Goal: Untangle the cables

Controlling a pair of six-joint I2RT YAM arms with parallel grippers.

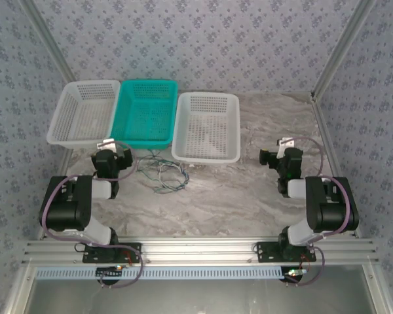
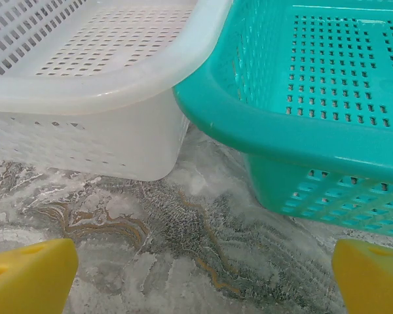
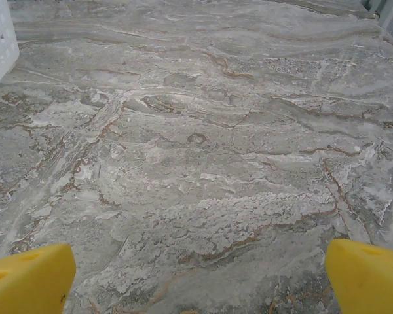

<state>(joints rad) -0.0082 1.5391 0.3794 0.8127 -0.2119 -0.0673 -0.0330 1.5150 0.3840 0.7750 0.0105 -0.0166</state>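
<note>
The cables [image 1: 162, 171] lie in a loose tangle of dark grey, whitish and green-teal strands on the marble table, just in front of the teal basket [image 1: 145, 112]. My left gripper [image 1: 112, 156] sits a little to their left, open, with its yellow fingertips [image 2: 33, 278] wide apart over bare table. On the right side of the table my right gripper [image 1: 281, 156] is open too, far from the cables. Its yellow fingertips [image 3: 29, 281] stand wide with nothing between them.
Three baskets stand in a row at the back: a white one [image 1: 84, 111] on the left, the teal one in the middle, another white one [image 1: 206, 125] to the right. Patterned walls enclose the table [image 1: 249, 190]. The left wrist view faces the gap between the white basket [image 2: 85, 78] and the teal basket [image 2: 314, 111].
</note>
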